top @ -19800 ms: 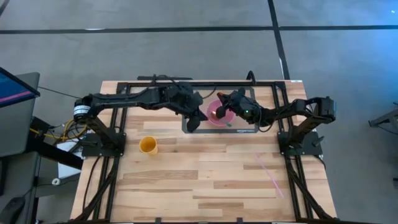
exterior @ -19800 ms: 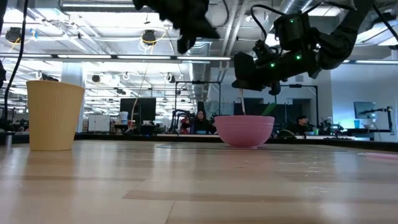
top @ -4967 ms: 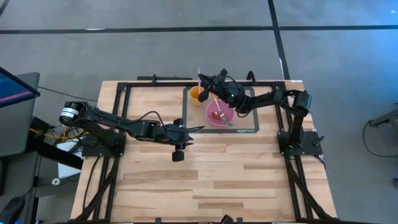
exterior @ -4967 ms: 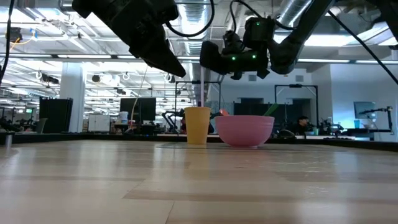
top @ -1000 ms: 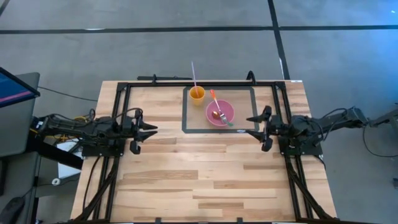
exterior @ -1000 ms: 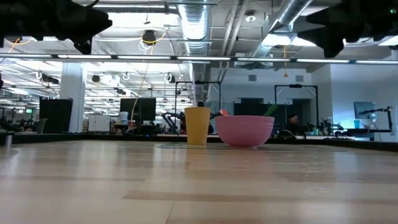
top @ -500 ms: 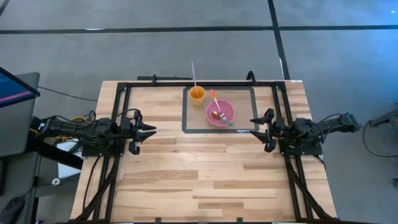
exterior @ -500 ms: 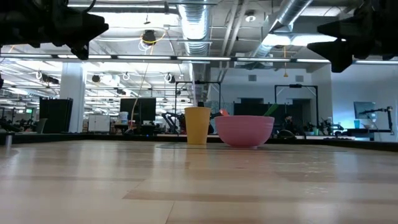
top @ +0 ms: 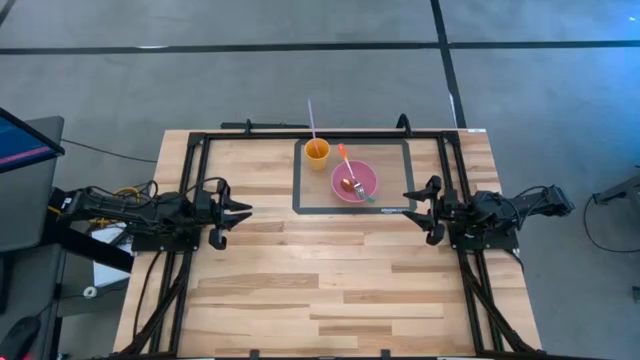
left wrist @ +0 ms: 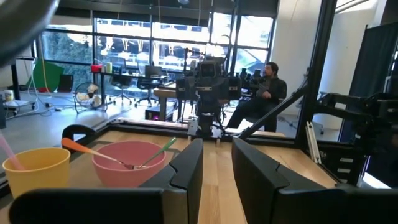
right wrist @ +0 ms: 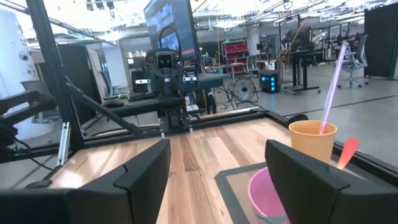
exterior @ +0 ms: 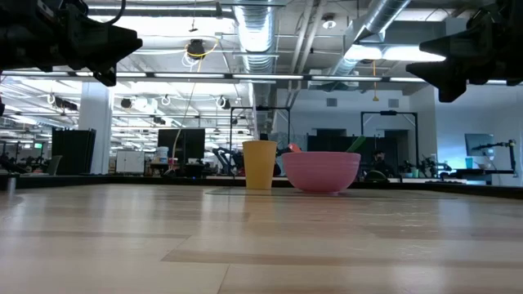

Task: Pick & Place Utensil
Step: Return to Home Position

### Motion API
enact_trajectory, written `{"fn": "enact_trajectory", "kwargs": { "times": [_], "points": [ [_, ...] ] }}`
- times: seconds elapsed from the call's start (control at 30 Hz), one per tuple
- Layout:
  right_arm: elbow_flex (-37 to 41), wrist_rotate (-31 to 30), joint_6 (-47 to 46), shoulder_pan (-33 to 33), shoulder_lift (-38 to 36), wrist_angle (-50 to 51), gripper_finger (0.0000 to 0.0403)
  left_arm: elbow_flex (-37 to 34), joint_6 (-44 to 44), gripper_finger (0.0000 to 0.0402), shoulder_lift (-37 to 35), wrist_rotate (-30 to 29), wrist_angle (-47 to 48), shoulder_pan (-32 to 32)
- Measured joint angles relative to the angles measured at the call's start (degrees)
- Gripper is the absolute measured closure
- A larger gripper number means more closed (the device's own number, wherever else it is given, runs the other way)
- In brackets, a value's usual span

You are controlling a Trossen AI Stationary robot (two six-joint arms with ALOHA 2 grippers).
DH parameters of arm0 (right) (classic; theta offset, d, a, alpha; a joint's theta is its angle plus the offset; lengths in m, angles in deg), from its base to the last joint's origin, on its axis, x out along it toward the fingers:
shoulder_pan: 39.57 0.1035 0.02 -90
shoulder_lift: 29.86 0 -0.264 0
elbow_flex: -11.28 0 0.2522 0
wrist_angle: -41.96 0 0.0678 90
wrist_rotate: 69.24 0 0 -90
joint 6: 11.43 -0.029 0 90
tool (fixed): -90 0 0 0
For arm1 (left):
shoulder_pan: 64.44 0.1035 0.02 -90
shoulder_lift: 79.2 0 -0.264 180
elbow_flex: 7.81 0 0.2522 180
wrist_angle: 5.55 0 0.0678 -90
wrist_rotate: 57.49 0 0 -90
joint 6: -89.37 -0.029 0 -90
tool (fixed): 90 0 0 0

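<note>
left gripper (top: 240, 210) hangs over the left edge of the wooden table (top: 330, 290), beside its own mount, pointing toward the middle. its two dark fingers (left wrist: 186, 165) stand parted by a narrow gap and hold nothing, touching nothing. right gripper (top: 408, 205) mirrors it at the right edge, just off the near right corner of the tablemat (top: 299, 196); its jaws are spread wide, empty, clear of everything. in the low view both grippers sit high at the picture's upper corners, well above the tabletop.

the utensils are all on the dark-bordered transparent tablemat at the far middle of the table, between the two arms and well apart from the left one. the pink bowl (top: 354, 181) sits near the mat's centre. the orange fork (top: 343, 160) lies in it, handle leaning out over the far left rim; a green-handled utensil (top: 368, 198) pokes out over the near right rim. the yellow cup (top: 317, 151) stands upright just beside the bowl, at its far left, with the pink straw (top: 312, 118) standing in it and tilting away from the bowl.
</note>
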State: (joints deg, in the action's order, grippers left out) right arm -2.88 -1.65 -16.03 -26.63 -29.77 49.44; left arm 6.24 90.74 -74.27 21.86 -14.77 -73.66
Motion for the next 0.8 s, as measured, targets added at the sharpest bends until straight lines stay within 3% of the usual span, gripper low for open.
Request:
{"fn": "enact_trajectory", "kwargs": {
  "times": [0.33,0.8],
  "points": [
    [0.02,-0.13,0.0,0.01,0.0,0.95,0.0148,0.0,-1.1,0.0315,0.28,-0.05,1.29,0.0],
    [0.07,-0.17,-0.64,0.05,0.0,2.38,0.0148,0.07,-0.79,0.0315,-4.91,-3.7,5.0,0.0]
  ]
}}
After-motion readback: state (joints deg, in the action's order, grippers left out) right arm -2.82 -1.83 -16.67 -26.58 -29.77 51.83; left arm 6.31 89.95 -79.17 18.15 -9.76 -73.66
